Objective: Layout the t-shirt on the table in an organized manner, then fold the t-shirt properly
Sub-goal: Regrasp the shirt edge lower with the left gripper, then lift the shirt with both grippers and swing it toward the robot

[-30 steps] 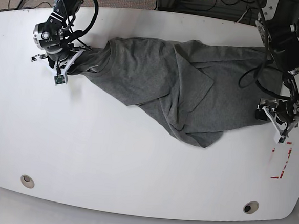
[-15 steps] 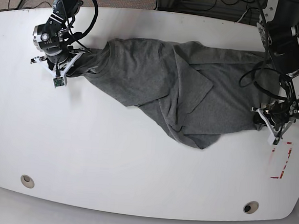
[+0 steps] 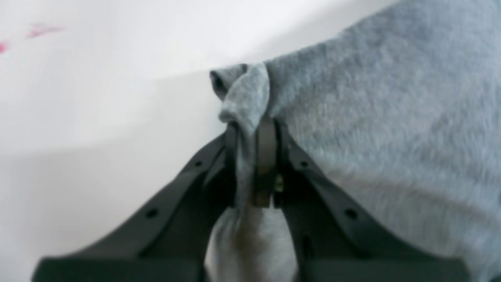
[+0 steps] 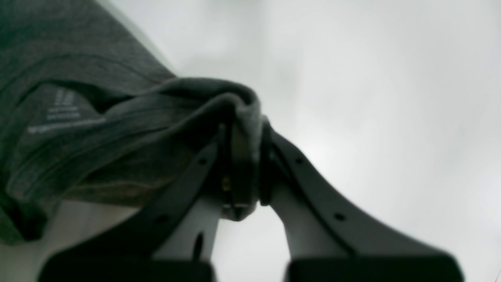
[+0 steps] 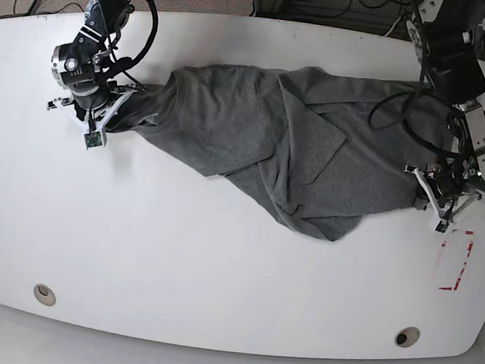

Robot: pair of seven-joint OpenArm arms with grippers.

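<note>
- The left gripper [image 3: 256, 129], black fingers pressed together, pinches a bunched fold of the heather-grey short-sleeved knit t-shirt [image 5: 294, 152] at its edge; the cloth runs between the fingers [image 3: 266, 156] and down behind them.
- In the base view this gripper [image 5: 431, 194] sits at the shirt's right end, near the red-and-white sticker [image 5: 456, 259].
- The right gripper [image 4: 244, 133] is likewise clamped on a gathered roll of the same shirt [image 4: 98, 129], with pale printed text showing on the fabric inside.
- In the base view it [image 5: 106, 114] holds the shirt's left end.
- The shirt lies stretched and rumpled between both arms across the far half of the glossy white curved-edged table [image 5: 179, 252], a flap hanging toward the middle.
- Two round metal grommets [image 5: 44, 293] [image 5: 406, 336] sit near the table's front edge.
</note>
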